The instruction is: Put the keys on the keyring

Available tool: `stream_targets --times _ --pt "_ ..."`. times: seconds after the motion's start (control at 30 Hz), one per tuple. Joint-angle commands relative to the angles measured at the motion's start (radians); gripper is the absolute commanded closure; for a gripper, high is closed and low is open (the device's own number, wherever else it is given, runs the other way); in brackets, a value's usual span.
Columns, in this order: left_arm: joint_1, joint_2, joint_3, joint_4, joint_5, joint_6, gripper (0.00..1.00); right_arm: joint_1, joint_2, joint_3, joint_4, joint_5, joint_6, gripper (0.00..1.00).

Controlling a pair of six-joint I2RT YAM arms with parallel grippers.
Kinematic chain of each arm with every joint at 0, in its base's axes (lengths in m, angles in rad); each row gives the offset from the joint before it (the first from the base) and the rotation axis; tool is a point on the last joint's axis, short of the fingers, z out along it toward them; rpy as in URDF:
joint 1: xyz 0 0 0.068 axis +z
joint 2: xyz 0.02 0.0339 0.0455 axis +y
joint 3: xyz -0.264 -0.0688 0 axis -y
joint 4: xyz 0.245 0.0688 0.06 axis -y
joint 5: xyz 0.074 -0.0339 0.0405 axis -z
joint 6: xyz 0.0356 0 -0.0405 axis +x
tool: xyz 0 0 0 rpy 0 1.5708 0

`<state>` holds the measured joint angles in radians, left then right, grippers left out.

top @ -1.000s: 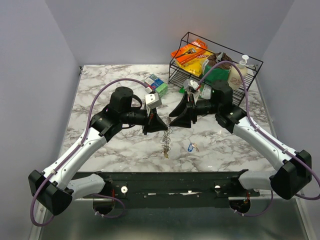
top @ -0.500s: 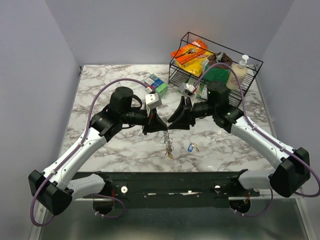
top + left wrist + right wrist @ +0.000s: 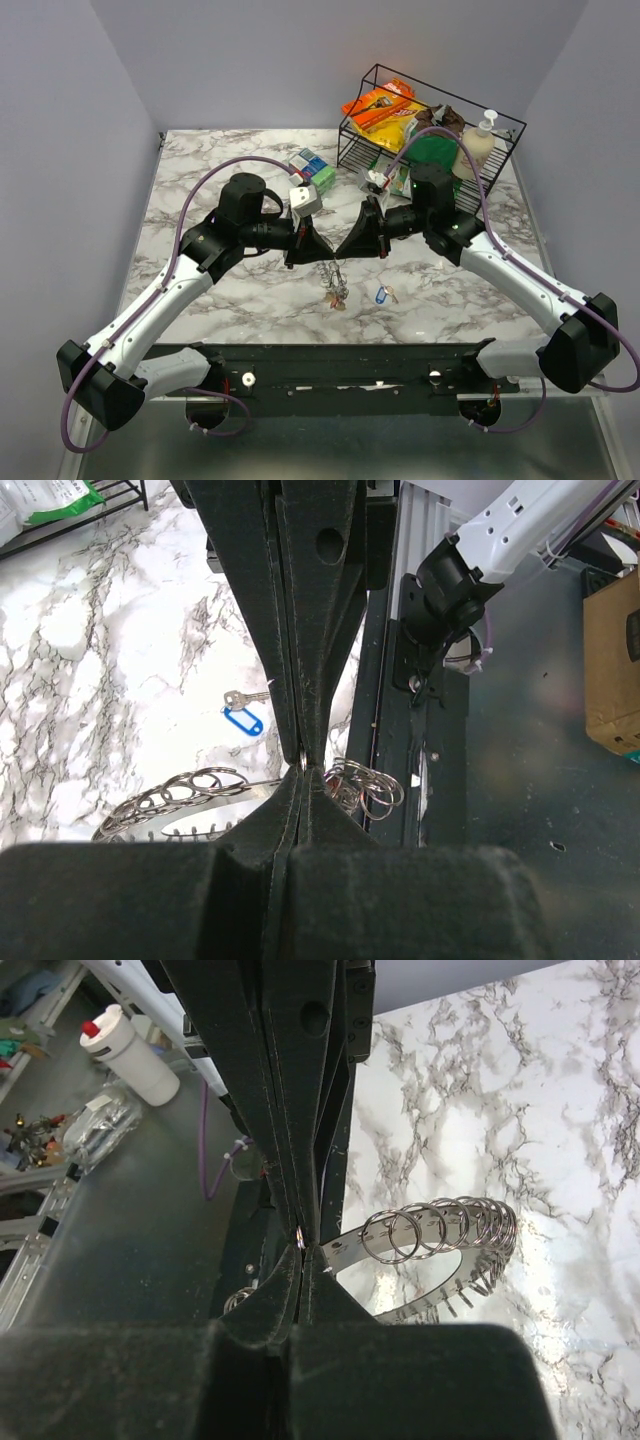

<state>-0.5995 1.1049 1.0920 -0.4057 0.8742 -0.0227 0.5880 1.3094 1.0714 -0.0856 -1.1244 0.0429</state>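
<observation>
1. In your overhead view, the left gripper (image 3: 328,257) and right gripper (image 3: 345,254) meet tip to tip over the middle of the table (image 3: 200,190). The keyring (image 3: 336,274) hangs between and below them. Small pieces dangle at its 6 o'clock end, too small to tell which keys they are.
2. Your wrist views show the grip closest. In the left wrist view, the left gripper (image 3: 305,765) has its fingers pressed together, clamped on the keyring (image 3: 190,788). Coils fan out at 8 o'clock and 4 o'clock of the pinch.
3. In the right wrist view, the right gripper (image 3: 300,1245) is likewise clenched, its fingers meeting on the end of the flat band of the keyring (image 3: 440,1230). The coils stand at 3 o'clock of the pinch.
4. The blue key (image 3: 381,294) lies flat on the marble at 4 o'clock of the keyring, near it but apart, and neither gripper touches it. The left wrist view also shows the blue key (image 3: 243,721), at 10 o'clock of the pinch.
5. For edges, the wire rack (image 3: 430,130) fills the table's 1 o'clock corner, behind the right arm. The small boxes (image 3: 312,170) sit near the left gripper at its 12 o'clock.
6. Bare marble shows toward 9 o'clock and 11 o'clock of the table. The black base rail (image 3: 340,365) bounds it at 6 o'clock.
</observation>
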Motion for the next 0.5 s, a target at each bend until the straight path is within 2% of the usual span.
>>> stream_targets --times 0.0,0.17,0.23,0.47 --pt "-0.008 -0.022 0.031 0.034 0.036 -0.005 1.00 0.007 0.014 0.032 -0.003 0.025 -0.014 0.99" --pt "-0.010 -0.031 0.029 0.050 0.002 -0.019 0.99 0.009 -0.004 0.012 0.026 0.037 0.011 0.99" --pt "-0.009 -0.040 0.025 0.065 -0.026 -0.032 0.87 0.009 -0.016 -0.007 0.075 0.040 0.041 0.99" --pt "-0.010 -0.077 0.019 0.088 -0.115 -0.051 0.65 0.009 -0.061 -0.057 0.172 0.080 0.094 1.00"
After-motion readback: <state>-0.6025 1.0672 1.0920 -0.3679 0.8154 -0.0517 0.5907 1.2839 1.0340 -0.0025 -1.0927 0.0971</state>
